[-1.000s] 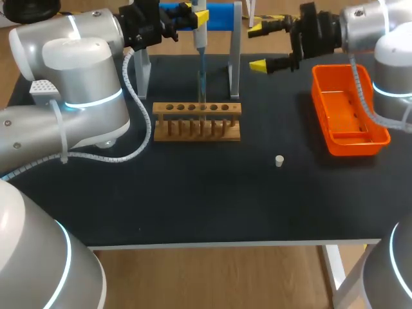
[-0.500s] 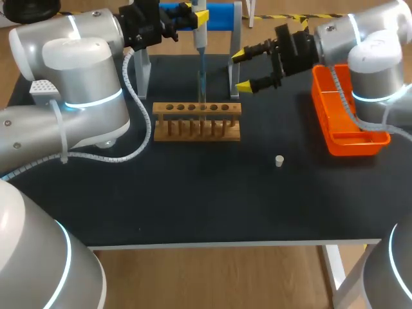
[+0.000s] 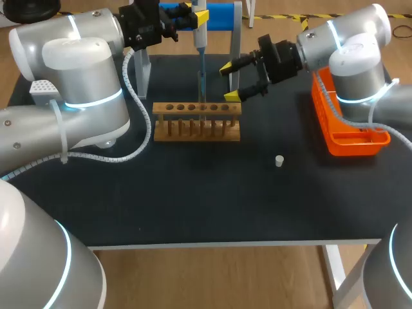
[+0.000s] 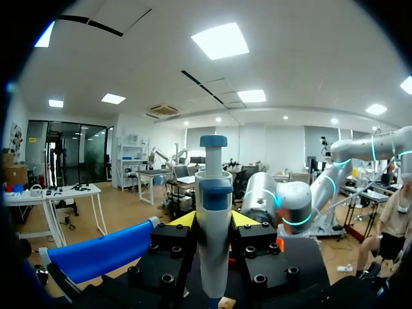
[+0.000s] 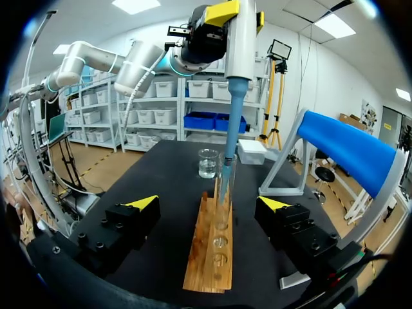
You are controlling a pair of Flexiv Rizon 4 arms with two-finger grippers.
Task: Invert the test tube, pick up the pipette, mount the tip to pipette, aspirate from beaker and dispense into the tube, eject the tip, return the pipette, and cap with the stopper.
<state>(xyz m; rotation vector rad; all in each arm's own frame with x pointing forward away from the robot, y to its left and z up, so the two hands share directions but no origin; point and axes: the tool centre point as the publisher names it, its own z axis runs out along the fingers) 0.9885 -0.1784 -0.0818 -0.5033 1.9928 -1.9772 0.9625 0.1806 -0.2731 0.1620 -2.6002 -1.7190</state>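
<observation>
The left hand [image 4: 214, 219] is at the far middle of the surface [image 3: 193, 193] and it is closed on the pipette [image 3: 200, 38], one finger on each side of the white body. The pipette is upright, with its blue plunger end on top, and its thin blue tip [image 5: 224, 174] goes down into a clear tube [image 5: 227, 168] that stands upright in the wooden rack [image 3: 197, 120]. The rack lies in the far middle, below the pipette. The right hand [image 3: 229, 82] comes in from the right and hovers at the right end of the rack; its fingers are wide apart and they hold nothing. In the right wrist view the rack runs ahead from between the two fingers, and a glass beaker [image 5: 208, 163] stands on the surface past the rack's other end. A small white stopper [image 3: 279, 161] lies alone on the surface, near and to the right of the rack. An orange bin [image 3: 351, 122] is at the right edge. The stand [image 3: 219, 16] with a blue bar is at the far side, behind the rack.
</observation>
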